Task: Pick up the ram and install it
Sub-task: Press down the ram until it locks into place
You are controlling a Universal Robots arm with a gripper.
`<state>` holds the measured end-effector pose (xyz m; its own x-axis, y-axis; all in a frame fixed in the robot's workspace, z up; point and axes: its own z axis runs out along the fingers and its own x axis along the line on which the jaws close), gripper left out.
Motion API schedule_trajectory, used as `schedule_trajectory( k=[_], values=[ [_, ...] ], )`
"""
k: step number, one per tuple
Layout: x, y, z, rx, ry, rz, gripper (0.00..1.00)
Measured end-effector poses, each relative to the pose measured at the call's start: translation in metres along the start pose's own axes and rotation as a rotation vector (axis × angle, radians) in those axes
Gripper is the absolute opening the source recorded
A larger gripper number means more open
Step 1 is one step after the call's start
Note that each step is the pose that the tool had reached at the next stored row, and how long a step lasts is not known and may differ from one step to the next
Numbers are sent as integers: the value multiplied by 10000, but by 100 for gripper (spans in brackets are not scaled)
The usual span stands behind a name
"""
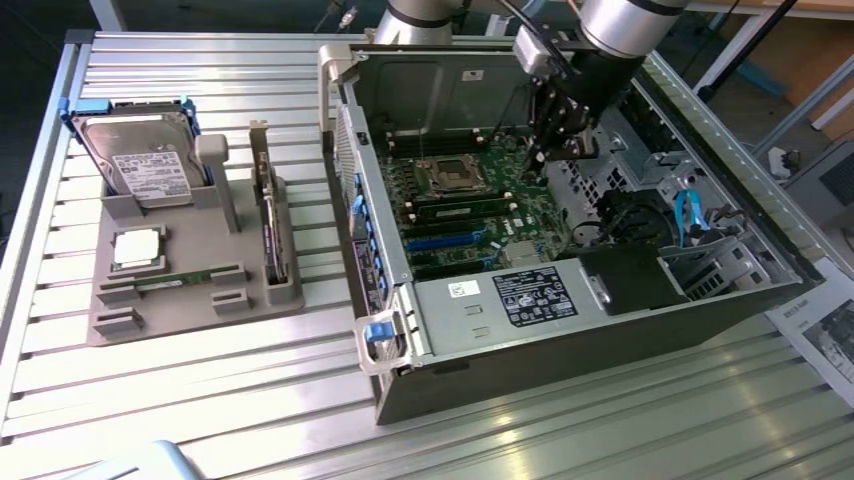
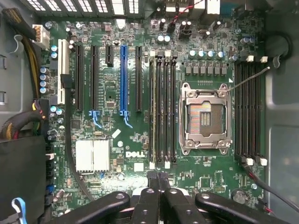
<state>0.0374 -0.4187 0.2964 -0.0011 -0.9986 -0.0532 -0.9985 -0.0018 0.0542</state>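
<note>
**Fingers pressed shut over the board, ram on the tray**

Wrist view first: both dark fingers are squeezed together, tip against tip, and nothing is caught between them. The gripper hangs above the green motherboard, its tips just off the end of the long black memory slots. The open processor socket sits just beside those slots.

Over to the exterior view: the gripper is down inside the open computer case, above the board. The ram lies flat in its groove on the grey tray, out on the exterior view's left. It is well apart from the gripper, and a hard drive stands on the same tray.
</note>
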Motion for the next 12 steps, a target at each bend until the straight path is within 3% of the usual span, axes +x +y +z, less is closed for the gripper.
schedule_trajectory(
  k=[12],
  values=[
    [14,-14,267,3,-1,0,10]
  ],
)
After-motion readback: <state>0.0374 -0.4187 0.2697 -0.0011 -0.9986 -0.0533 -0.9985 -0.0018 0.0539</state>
